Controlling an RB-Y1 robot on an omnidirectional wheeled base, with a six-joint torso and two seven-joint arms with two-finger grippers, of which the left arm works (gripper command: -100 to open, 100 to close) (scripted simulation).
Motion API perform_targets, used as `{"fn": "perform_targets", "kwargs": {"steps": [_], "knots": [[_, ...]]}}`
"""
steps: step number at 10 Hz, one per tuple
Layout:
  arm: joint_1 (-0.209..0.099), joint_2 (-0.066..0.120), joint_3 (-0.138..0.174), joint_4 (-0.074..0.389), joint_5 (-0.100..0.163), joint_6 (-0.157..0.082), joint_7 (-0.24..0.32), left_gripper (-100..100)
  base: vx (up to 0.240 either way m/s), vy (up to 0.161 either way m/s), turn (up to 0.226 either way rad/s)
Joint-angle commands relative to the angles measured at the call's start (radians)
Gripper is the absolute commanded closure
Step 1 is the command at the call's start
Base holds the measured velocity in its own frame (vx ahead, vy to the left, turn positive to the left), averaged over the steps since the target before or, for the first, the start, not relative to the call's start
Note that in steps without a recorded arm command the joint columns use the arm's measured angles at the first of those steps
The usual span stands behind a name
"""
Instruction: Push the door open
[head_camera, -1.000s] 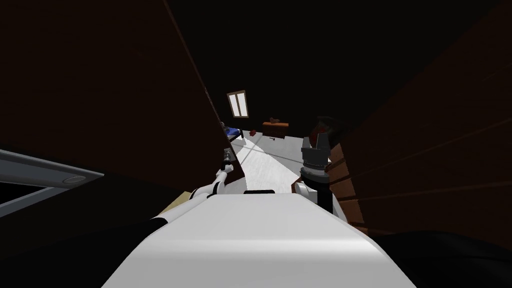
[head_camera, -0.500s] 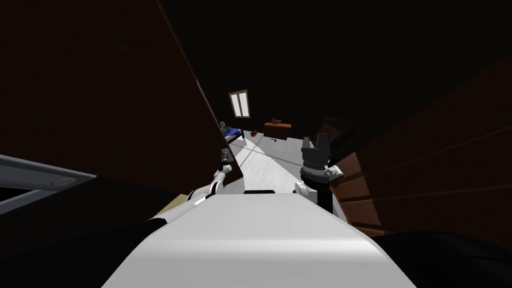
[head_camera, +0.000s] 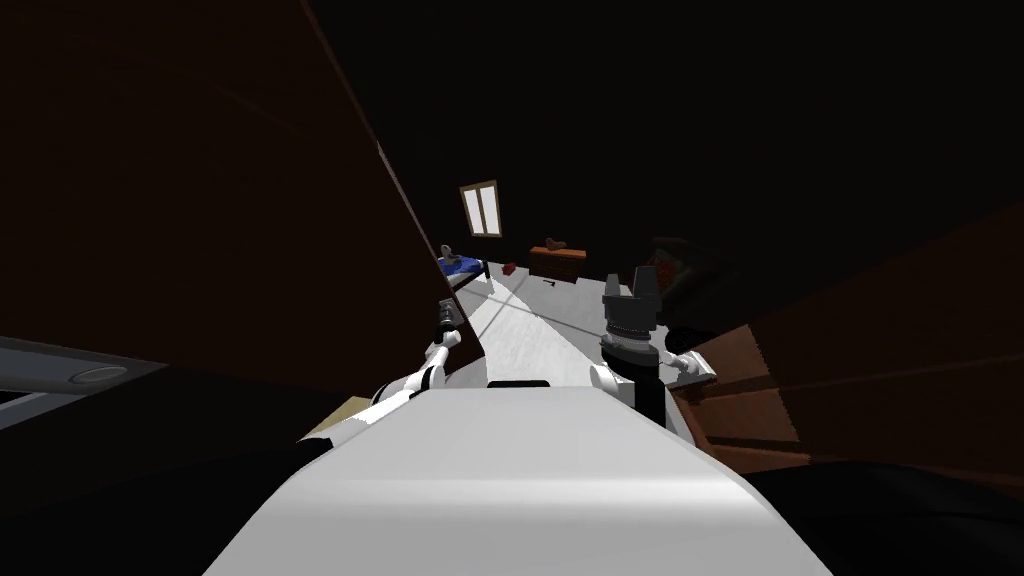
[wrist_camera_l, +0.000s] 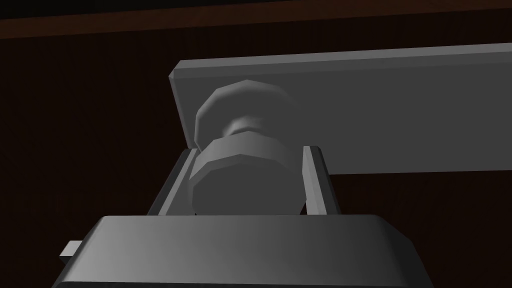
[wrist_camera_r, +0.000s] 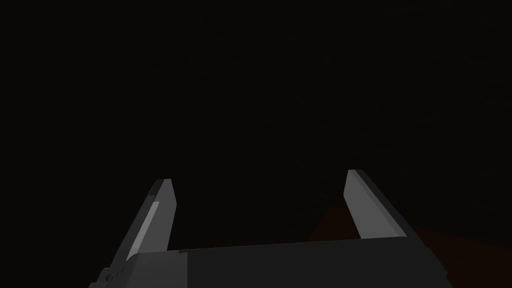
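A dark brown wooden door (head_camera: 250, 200) stands ajar on the robot's left, its edge beside a strip of pale floor (head_camera: 520, 340). A round, faceted grey door knob (wrist_camera_l: 240, 185) juts from a flat, grey, rectangular plate (wrist_camera_l: 390, 110). The left end effector (wrist_camera_l: 250, 149) clamps the knob, its blades pressing both sides. The right end effector (wrist_camera_r: 257, 176) hangs with blades spread wide, holding nothing.

Pale floor (head_camera: 530, 345) — blue-topped bed (head_camera: 462, 267), brown dresser (head_camera: 556, 263)
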Motion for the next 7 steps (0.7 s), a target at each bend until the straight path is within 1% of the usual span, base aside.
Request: {"fn": "perform_targets", "kwargs": {"steps": [1, 2, 3, 5, 7], "knots": [[-0.014, 0.019, 0.015, 0.027, 0.006, -0.021, -0.001, 100, 0.143, 0.001, 0.030], [-0.012, 0.023, 0.026, 0.028, 0.010, -0.022, -0.005, 100, 0.206, 0.008, 0.036], [-0.012, 0.023, 0.026, 0.028, 0.010, -0.022, -0.005, 100, 0.151, -0.027, 0.021], [-0.007, 0.034, 0.054, 0.030, 0.021, -0.024, -0.017, 100, 0.170, -0.075, 0.066], [-0.004, 0.042, 0.073, 0.031, 0.028, -0.025, -0.026, 100, 0.189, -0.036, 0.055]]}}
